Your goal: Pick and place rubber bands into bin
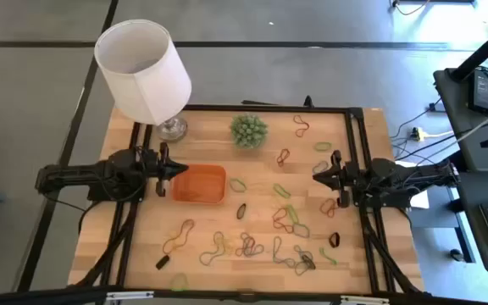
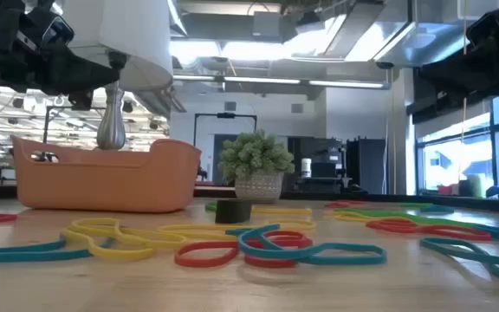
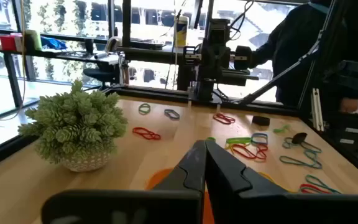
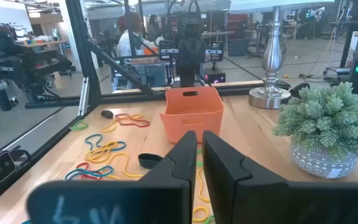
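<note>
The rubber bands [image 1: 291, 222] lie loose on the wooden table, mostly across its right and near part, in green, red, yellow, orange and black; the low view shows rubber bands [image 2: 267, 247] flat in the foreground. The orange bin [image 1: 200, 184] stands left of centre on its flat bottom. My left gripper [image 1: 176, 172] hovers shut at the bin's left rim, and its wrist view shows the left gripper [image 3: 204, 148] holding nothing. My right gripper [image 1: 316, 175] hangs shut above the table's right part, facing the bin [image 4: 191, 115], with rubber bands [image 4: 104, 152] beneath and beside it.
A lamp with a white shade [image 1: 142, 68] stands on its silver base [image 1: 173, 129] at the far left, just behind the bin. A small potted plant [image 1: 249, 130] sits at far centre. Black frame rails [image 1: 356, 169] border the table. A person [image 3: 303, 50] stands beyond the right edge.
</note>
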